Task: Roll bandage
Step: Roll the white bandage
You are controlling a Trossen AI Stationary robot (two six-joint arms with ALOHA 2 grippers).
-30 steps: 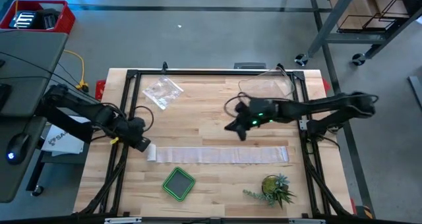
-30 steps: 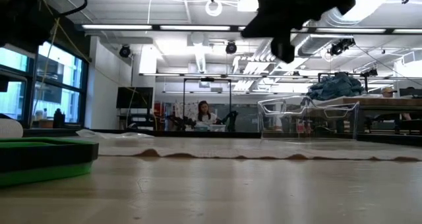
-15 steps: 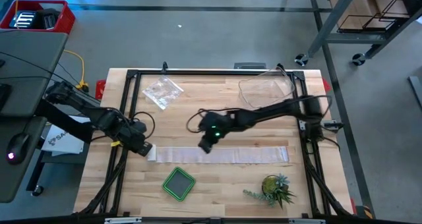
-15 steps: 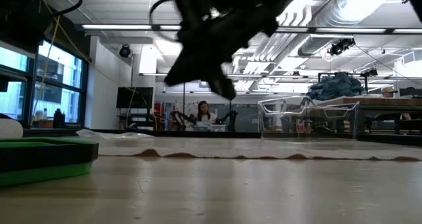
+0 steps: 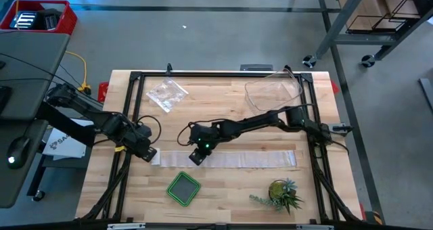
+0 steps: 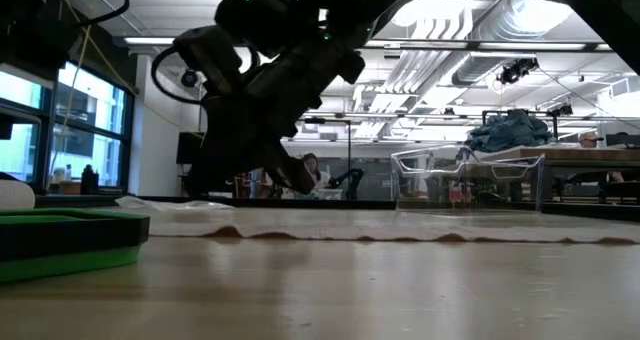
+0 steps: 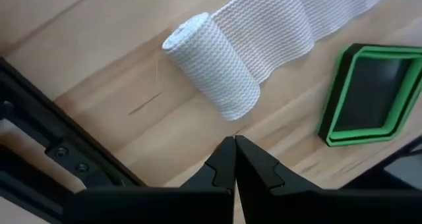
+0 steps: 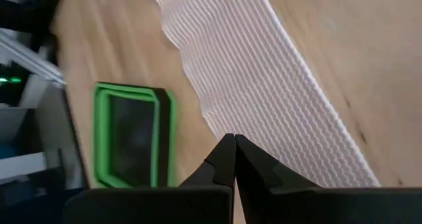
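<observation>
The white gauze bandage (image 5: 237, 159) lies flat as a long strip across the table's near half. Its left end is wound into a small roll (image 7: 211, 66) resting on the wood. My left gripper (image 7: 234, 140) is shut and points down beside the roll's near end, a small gap away. My right gripper (image 5: 195, 159) is also shut. It slants down over the strip (image 8: 264, 85) a little right of the roll. In the low view it hangs just above the cloth (image 6: 400, 225), with room background showing between them.
A green tray (image 5: 183, 188) sits near the front edge, just below the strip. A small potted plant (image 5: 281, 193) stands at the front right. A crinkly clear bag (image 5: 166, 95) and a clear plastic tub (image 5: 274, 91) lie at the back. Black frame rails (image 5: 128, 122) line the table's sides.
My right gripper has swept from the table's far right-centre toward the left and near edge. It has sunk and tipped further downward, ending low over the strip near the roll. It stayed shut. The bandage has not moved.
</observation>
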